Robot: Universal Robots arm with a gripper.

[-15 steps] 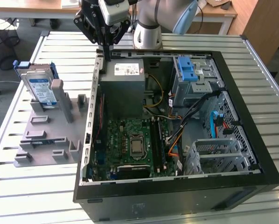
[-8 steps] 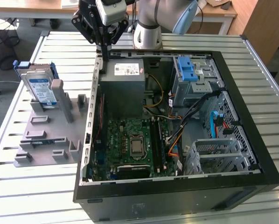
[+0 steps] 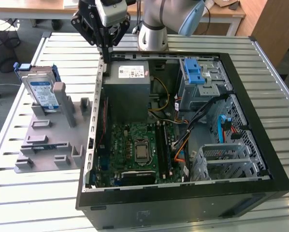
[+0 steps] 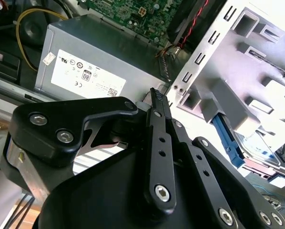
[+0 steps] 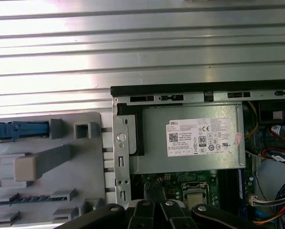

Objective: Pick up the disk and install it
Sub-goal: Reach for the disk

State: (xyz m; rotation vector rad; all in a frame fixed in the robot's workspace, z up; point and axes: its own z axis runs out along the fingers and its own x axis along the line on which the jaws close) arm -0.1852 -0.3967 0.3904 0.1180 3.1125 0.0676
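Exterior view: the gripper (image 3: 107, 56) hangs from the arm with its two black fingers (image 3: 107, 50) drawn together into one thin column, nothing clamped between them; the tips stand just above the side wall of the open computer case (image 3: 173, 192), at the corner nearest the grey power-supply box (image 3: 130, 89), and whether they touch that wall cannot be told. Second wrist view: the fingers meet at a closed tip, empty, with the power-supply box on one side of the tip and the grey fixture (image 4: 238, 62) on the other. The disk (image 3: 42, 92) stands on edge in a slot at the far end of this fixture, label facing outward, blue side rails around it; it lies well apart from the gripper, toward the exterior view's left of the fingertips, outside the case and beyond the case wall. Both fixture and case rest on the slatted metal table (image 3: 19, 203). First wrist view: a blue rail of the disk (image 5: 18, 130) shows at the fixture's edge, apart from the black finger linkages
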